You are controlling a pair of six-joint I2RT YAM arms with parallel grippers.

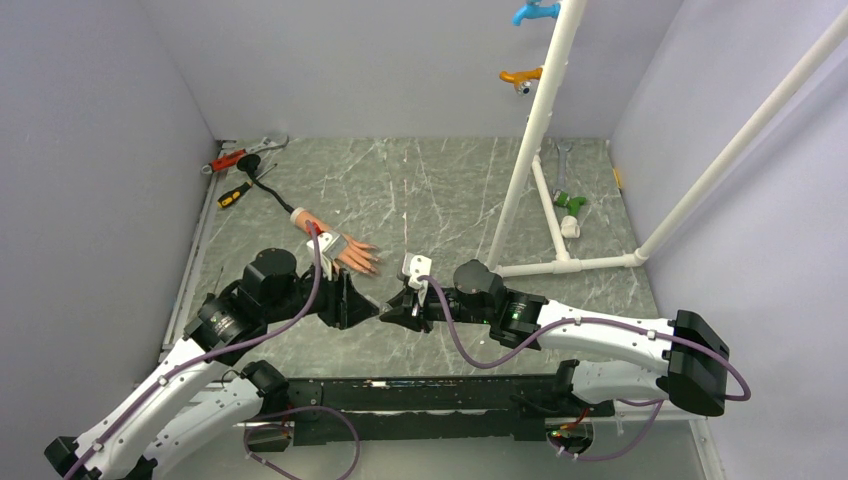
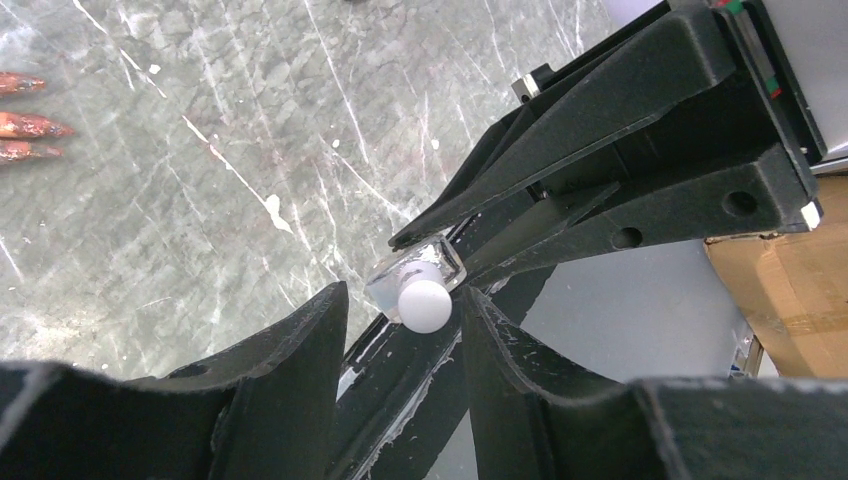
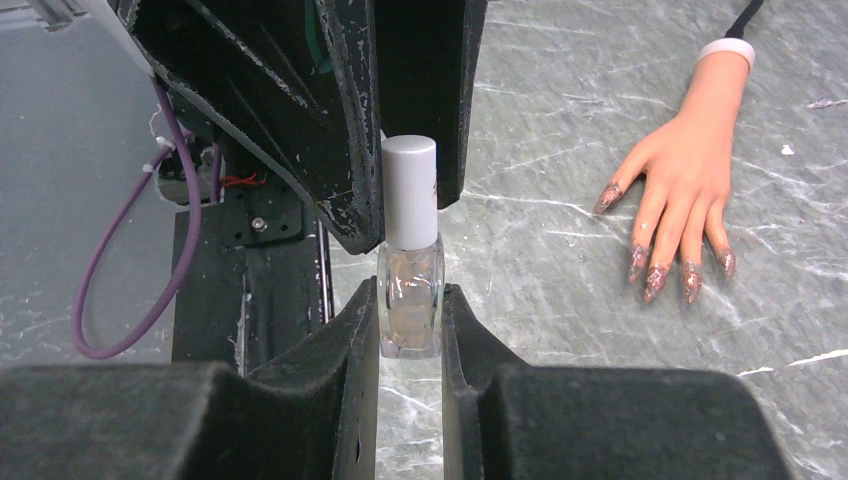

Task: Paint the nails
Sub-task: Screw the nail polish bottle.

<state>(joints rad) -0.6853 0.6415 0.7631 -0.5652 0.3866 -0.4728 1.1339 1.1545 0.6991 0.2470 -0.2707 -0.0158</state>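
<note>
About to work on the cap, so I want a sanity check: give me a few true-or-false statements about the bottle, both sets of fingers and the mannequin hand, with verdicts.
1. The right fingers grip a clear nail polish bottle. True.
2. The bottle's white cap is off. False: it sits on the bottle.
3. The mannequin hand lies on the table, touched by neither arm. True.
4. The left fingers hold the mannequin hand. False: they flank the bottle's cap.
</note>
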